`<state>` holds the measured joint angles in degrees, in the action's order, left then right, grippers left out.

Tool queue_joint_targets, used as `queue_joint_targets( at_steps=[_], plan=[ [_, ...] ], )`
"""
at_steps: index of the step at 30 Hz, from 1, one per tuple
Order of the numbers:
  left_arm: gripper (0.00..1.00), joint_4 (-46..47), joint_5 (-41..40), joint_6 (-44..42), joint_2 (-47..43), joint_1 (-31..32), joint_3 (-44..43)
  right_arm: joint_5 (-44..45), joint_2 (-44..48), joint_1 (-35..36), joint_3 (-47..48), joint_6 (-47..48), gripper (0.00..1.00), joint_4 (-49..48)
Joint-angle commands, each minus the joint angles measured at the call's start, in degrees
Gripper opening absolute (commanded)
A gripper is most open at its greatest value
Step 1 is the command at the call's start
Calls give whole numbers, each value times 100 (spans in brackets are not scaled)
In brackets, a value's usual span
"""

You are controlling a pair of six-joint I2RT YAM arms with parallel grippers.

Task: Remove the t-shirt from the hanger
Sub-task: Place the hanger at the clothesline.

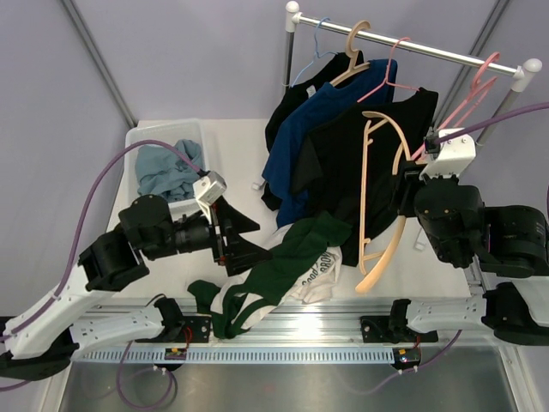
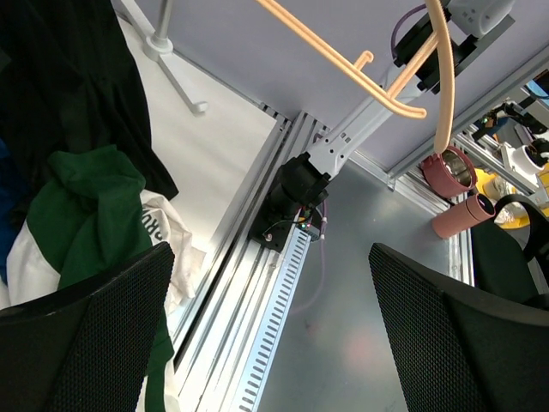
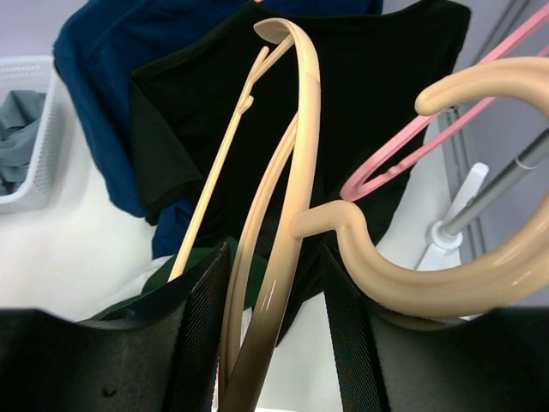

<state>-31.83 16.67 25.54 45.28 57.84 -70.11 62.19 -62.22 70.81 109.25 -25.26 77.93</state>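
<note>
Top external: left hand (image 1: 257,240) spread wide and empty, high above one green t-shirt (image 1: 296,257) heaped on the worktop (image 1: 236,163). Right hand (image 1: 410,176) half closed around one bare beige hanger (image 1: 377,215). Behind, one rack (image 1: 412,43) with one blue shirt (image 1: 313,129), black shirts (image 1: 343,163) and several pink hangers (image 1: 388,73). One bin (image 1: 137,137) at left.

Left wrist: fingers (image 2: 86,343) far apart, nothing between them, t-shirt at left.

Right wrist: fingers (image 3: 202,335) flanking the hanger's arm, gripping it.
</note>
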Motion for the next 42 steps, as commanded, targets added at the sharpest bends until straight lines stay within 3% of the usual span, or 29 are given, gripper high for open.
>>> queue_joint_targets(
  at_steps=[1, 14, 23, 28, 35, 42],
  plan=[
    [99, 476, 250, 30, 95, 8, 128, 416, 69, -294, -18, 345, 0, 1541],
    [98, 942, 504, 153, 587, 8, 260, 425, -449, -1270, 325, 1496, 0, 1225],
    [98, 1030, 575, 144, 658, 8, 375, -392, -432, -2544, -343, 3341, 0, -549],
    [98, 1021, 583, 127, 570, 8, 401, -410, -493, -2624, -282, 3956, 0, -1349],
    [98, 1021, 706, 48, 395, 8, 533, -743, -862, -3089, -247, 4564, 0, -2378],
    [98, 942, 873, -93, 0, 8, 709, -902, -1582, -3591, 314, 4758, 0, -2687]
  ],
)
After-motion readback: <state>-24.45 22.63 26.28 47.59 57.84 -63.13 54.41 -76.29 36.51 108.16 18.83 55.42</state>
